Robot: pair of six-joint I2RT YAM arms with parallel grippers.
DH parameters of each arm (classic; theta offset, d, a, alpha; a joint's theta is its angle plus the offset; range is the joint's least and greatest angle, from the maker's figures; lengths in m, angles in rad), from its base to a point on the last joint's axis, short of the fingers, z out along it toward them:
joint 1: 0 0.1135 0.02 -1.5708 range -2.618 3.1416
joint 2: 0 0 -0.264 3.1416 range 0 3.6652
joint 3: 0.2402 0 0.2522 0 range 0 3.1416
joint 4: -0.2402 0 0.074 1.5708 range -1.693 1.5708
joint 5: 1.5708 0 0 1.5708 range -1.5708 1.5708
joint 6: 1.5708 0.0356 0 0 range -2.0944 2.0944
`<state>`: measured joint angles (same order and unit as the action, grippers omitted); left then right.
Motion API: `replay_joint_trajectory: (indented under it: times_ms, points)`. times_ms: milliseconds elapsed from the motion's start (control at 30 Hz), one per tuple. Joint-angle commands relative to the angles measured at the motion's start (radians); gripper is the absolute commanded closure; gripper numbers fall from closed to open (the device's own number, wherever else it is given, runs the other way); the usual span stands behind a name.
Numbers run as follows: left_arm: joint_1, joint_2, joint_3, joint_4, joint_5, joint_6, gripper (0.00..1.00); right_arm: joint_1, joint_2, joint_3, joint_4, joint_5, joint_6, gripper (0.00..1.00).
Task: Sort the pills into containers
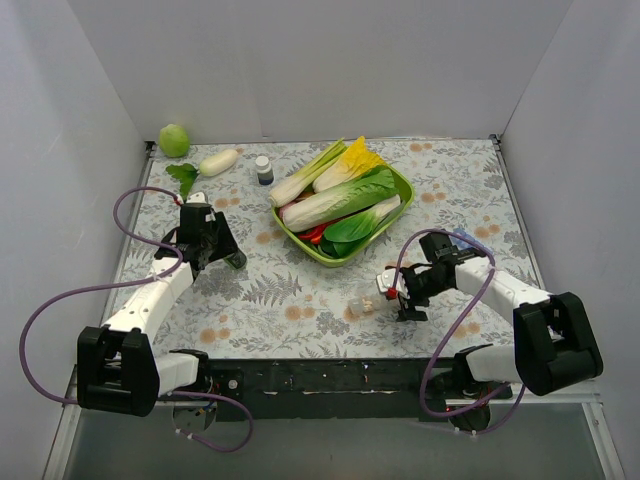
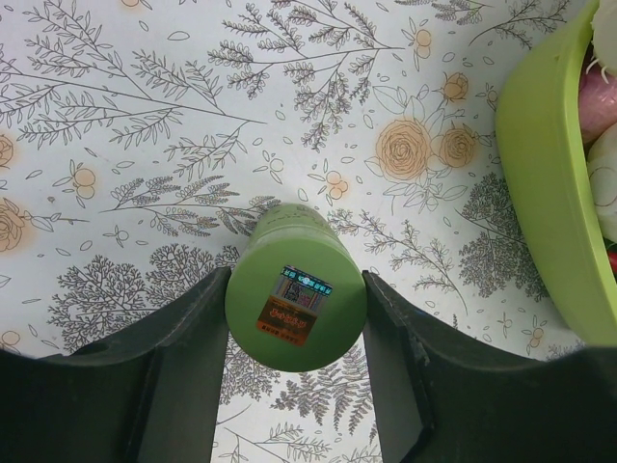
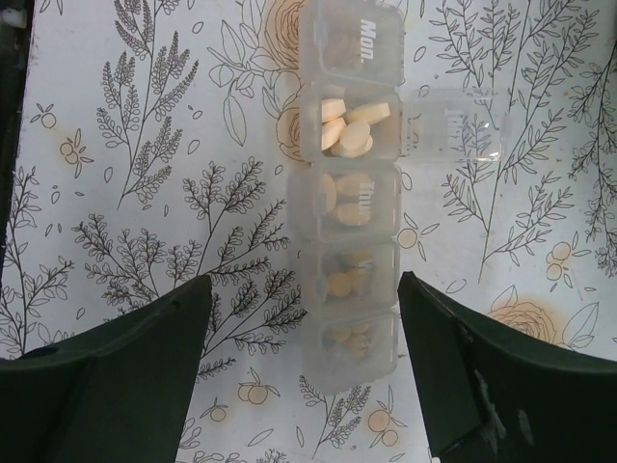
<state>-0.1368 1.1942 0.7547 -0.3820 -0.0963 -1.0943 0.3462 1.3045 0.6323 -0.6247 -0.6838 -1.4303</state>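
Observation:
The clear pill organizer lies on the floral cloth, a row of small compartments holding pale yellow pills. One compartment's lid stands open to the right; the others look shut. In the top view the organizer lies just left of my right gripper. My right gripper is open, and its fingers straddle the near end of the strip without touching it. My left gripper is shut on a small green bottle, with the bottle's labelled base facing the camera. In the top view my left gripper sits at the left of the table.
A green tray of leafy vegetables stands mid-table, and its rim is close to the right of the left gripper. At the back are a small dark bottle with a white cap, a white radish, a green round fruit and a leaf.

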Motion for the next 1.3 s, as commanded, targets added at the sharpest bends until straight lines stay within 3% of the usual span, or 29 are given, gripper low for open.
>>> replay_joint_trajectory:
  times_ms: [0, 367, 700, 1067, 1267]
  points:
    - [0.003, -0.013, 0.012, -0.024, 0.012, 0.028, 0.67, -0.004, 0.003, 0.024, 0.013, -0.039, 0.019, 0.16]
    - [0.005, 0.021, 0.034, -0.028, 0.033, 0.04, 0.67, -0.003, -0.086, -0.026, 0.0, -0.059, 0.028, 0.18]
    - [0.003, 0.042, 0.087, -0.072, 0.075, 0.054, 0.43, -0.003, 0.002, -0.005, 0.089, -0.014, 0.108, 0.18]
    - [0.005, 0.031, 0.11, -0.092, 0.095, 0.054, 0.36, -0.004, 0.027, -0.026, 0.088, -0.019, 0.088, 0.25]
    - [0.005, 0.001, 0.15, -0.138, 0.095, 0.066, 0.2, -0.004, 0.035, -0.028, 0.086, -0.016, 0.085, 0.29]
